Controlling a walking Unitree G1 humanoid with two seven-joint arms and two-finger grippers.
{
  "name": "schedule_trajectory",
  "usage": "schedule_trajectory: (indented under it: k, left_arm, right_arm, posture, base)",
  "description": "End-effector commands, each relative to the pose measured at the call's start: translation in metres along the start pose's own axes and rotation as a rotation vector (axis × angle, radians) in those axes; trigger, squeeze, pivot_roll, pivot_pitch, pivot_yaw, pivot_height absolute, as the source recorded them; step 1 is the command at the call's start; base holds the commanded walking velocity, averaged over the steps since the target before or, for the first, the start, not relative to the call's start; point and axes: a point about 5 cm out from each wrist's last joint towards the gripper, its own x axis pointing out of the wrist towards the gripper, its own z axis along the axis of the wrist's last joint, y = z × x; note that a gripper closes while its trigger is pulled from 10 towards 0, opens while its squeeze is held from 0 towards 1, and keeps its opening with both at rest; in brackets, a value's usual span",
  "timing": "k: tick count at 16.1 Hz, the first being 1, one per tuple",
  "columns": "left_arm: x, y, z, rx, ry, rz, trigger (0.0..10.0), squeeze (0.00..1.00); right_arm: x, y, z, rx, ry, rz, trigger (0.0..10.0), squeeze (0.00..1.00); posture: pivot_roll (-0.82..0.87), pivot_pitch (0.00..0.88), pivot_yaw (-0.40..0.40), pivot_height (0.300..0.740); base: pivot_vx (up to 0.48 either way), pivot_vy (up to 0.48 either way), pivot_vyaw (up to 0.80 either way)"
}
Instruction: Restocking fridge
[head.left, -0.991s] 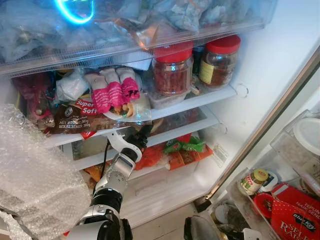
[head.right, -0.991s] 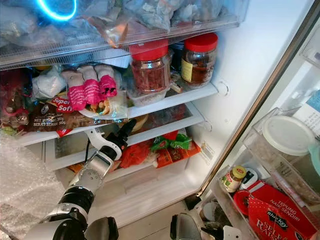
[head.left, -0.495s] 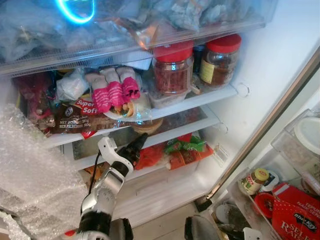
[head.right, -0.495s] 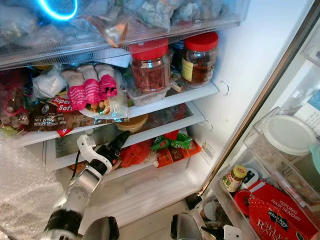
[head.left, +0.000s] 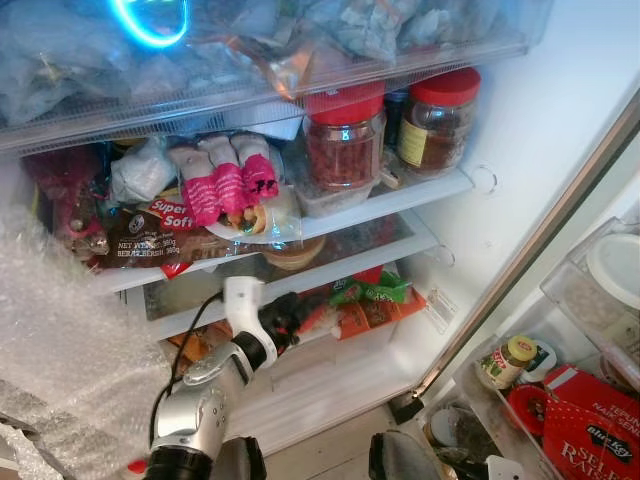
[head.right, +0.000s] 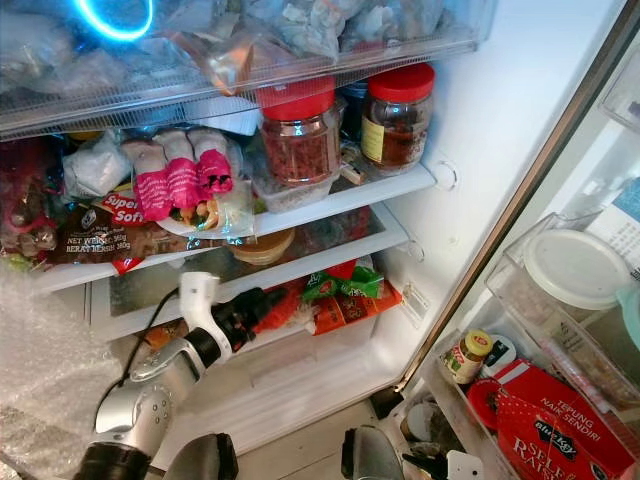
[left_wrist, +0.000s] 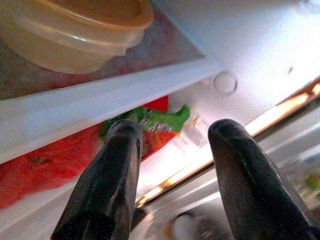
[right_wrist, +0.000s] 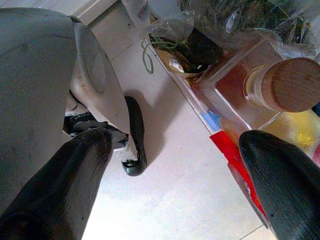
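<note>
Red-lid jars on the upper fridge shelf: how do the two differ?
The left jar is wider and packed with reddish contents; the right jar is narrower, holds darker brown contents and carries a yellow label. The left jar stands nearer the shelf's front, the right jar further back. Both are clear, upright, with red lids.

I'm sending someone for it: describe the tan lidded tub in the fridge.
In the open fridge, find the shelf holding two red-lidded jars. The tub sits just beneath, on the next shelf: round, shallow, tan, the sole container there, above red and green packets.
</note>
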Motion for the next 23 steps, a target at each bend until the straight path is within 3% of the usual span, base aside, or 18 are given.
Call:
schedule_trajectory:
  k: [1,3,4,19,20,21,22,23]
  left_arm:
    - [-0.004,-0.003,-0.001,0.094,0.018,0.003,10.0,0.0]
    - [-0.015,0.0,0.002,0.216,0.023,0.031,10.0,0.0]
    - [-0.017,0.001,0.002,0.232,0.024,0.033,10.0,0.0]
    - [-0.017,0.001,0.002,0.232,0.024,0.033,10.0,0.0]
    - [-0.02,0.001,0.003,0.258,0.023,0.047,10.0,0.0]
    - [-0.027,0.003,-0.004,0.407,0.039,0.067,10.0,0.0]
    - [-0.029,0.003,-0.007,0.464,0.048,0.064,10.0,0.0]
    - [-0.029,0.003,-0.007,0.463,0.05,0.064,10.0,0.0]
  right_arm:
    - [-0.001,-0.005,-0.004,0.017,0.008,-0.017,10.0,0.0]
    - [-0.001,-0.005,-0.004,0.018,0.008,-0.018,10.0,0.0]
    - [-0.001,-0.005,-0.004,0.017,0.009,-0.018,10.0,0.0]
    - [-0.001,-0.005,-0.004,0.017,0.009,-0.018,10.0,0.0]
    - [-0.001,-0.005,-0.004,0.016,0.009,-0.018,10.0,0.0]
    - [-0.001,-0.004,-0.006,0.016,0.012,-0.017,10.0,0.0]
    - [-0.001,-0.003,-0.008,0.017,0.013,-0.017,10.0,0.0]
    - [-0.001,-0.003,-0.008,0.017,0.014,-0.016,10.0,0.0]
  posture:
    - [-0.22,0.078,-0.001,0.632]
    - [-0.22,0.079,0.0,0.632]
    - [-0.21,0.079,0.0,0.632]
    - [-0.21,0.079,0.0,0.632]
    - [-0.21,0.079,0.0,0.632]
    - [-0.21,0.032,0.026,0.632]
    - [-0.21,0.028,0.026,0.632]
    - [-0.21,0.027,0.027,0.632]
  base:
    - [0.0,0.0,0.0]
    - [0.0,0.0,0.0]
    - [0.0,0.0,0.0]
    - [0.0,0.0,0.0]
    - [0.0,0.0,0.0]
    - [-0.274,0.0,0.0]
    - [-0.274,0.0,0.0]
    - [-0.281,0.0,0.0]
